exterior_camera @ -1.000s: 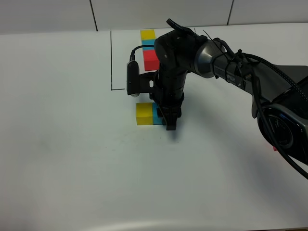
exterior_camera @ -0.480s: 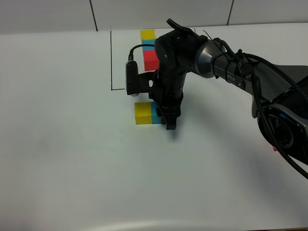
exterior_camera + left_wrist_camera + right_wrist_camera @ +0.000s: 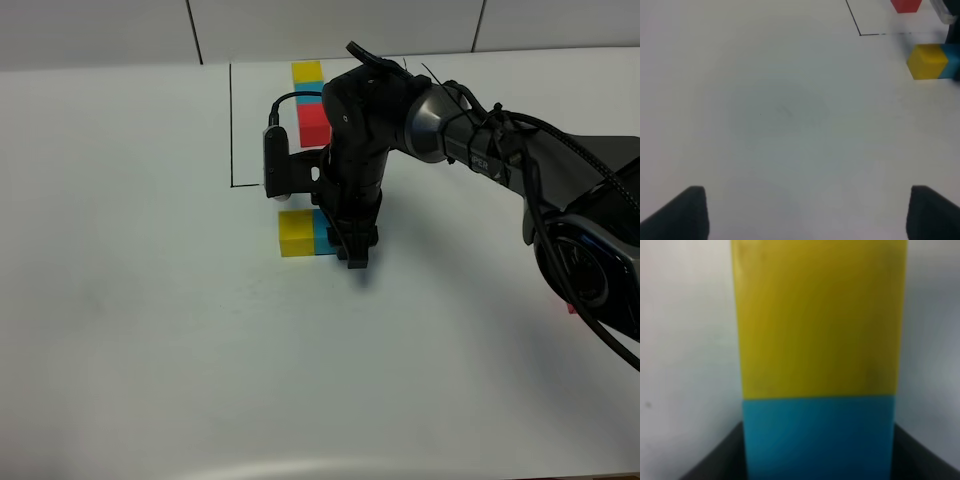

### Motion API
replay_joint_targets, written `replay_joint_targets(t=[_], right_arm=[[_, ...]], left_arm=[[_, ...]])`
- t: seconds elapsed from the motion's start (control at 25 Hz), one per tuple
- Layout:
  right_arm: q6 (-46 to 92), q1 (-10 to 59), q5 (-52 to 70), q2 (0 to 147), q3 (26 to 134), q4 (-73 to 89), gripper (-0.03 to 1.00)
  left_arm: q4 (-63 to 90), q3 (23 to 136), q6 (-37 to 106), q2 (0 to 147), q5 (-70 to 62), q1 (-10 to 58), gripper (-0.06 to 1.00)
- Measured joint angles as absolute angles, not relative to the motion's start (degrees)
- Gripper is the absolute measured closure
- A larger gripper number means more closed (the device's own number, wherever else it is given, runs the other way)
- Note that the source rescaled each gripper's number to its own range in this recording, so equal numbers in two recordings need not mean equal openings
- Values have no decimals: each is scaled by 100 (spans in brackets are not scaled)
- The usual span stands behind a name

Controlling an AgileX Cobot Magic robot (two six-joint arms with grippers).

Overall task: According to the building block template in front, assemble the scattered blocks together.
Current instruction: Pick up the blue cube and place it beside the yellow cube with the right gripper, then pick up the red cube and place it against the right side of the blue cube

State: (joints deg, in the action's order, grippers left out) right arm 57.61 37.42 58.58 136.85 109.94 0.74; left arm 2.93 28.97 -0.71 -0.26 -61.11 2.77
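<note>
White table (image 3: 150,350), mid-frame: right gripper (image 3: 355,256) straddles the cyan block (image 3: 323,235) touching the yellow block (image 3: 297,235), grip unclear; left gripper (image 3: 807,212) fingers spread.

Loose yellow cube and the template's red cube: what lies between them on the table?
Between the yellow cube and red cube, only bare table crossed by the black outline; the left wrist view shows it.

- I saw a white table (image 3: 150,360), plain and matte.
- There was a faint grey scuff (image 3: 785,111) on its surface in the left wrist view.
- A pale panelled wall (image 3: 340,25) stood behind it, with a dark seam (image 3: 196,30) running down.
</note>
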Motion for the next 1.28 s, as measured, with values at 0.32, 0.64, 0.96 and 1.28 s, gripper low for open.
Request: replay_joint_targets(t=[0.32,0.64,0.96,1.28], right_arm=[[5198,3680,5999,13087,10972,0,26],[3567,3156,5108,11730,8941,-98,23],[972,2092,4131,9971,6265,-542,22],[42,1135,3931,9621,5319,-456,22]], left_arm=[[293,2897,-71,-26,-6111,277,10],[293,2897,-71,-26,-6111,277,10],[293,2897,-71,-26,-6111,277,10],[293,2897,-71,-26,-6111,277,10]])
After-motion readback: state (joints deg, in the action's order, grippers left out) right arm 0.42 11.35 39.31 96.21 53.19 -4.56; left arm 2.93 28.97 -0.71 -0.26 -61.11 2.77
